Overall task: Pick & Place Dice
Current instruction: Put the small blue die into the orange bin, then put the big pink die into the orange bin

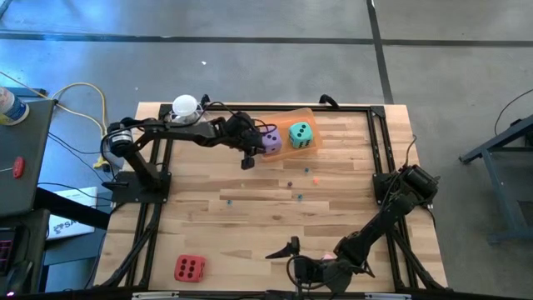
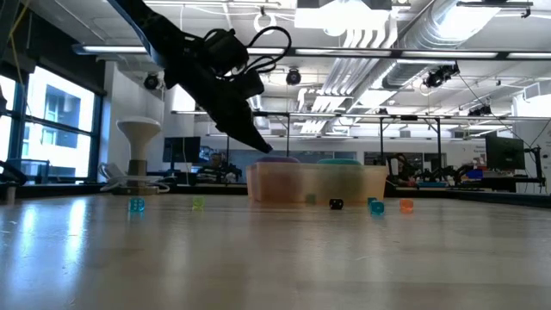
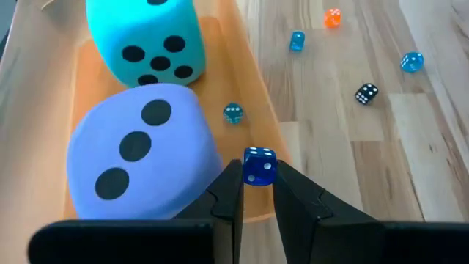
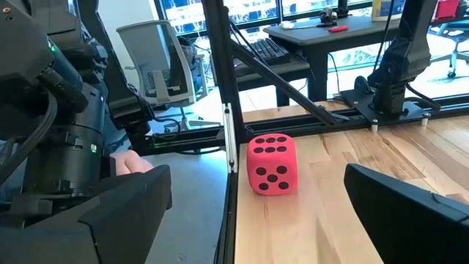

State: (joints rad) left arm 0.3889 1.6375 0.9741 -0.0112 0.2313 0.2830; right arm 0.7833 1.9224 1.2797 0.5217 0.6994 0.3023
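Two of the big dice, the purple die [image 1: 271,142] and the teal die [image 1: 301,135], already sit side by side in the orange tray [image 1: 310,115] at upper centre of the high view, so we read that tray as the drop-off. Our left gripper [image 3: 257,192] hangs over the tray's near edge, pinched on a small blue die [image 3: 258,165]. In the left wrist view that die sits right at the fingertips above the rim, so we judge it is being carried in to join the others. More small dice lie scattered on the table [image 1: 250,217], well apart from the tray. The red die [image 1: 189,268] waits alone at lower left. Our right gripper [image 1: 293,250], at bottom centre, has its fingers spread wide and empty, facing that red die in the right wrist view, likely its next pick. We can see only part of a pink die.
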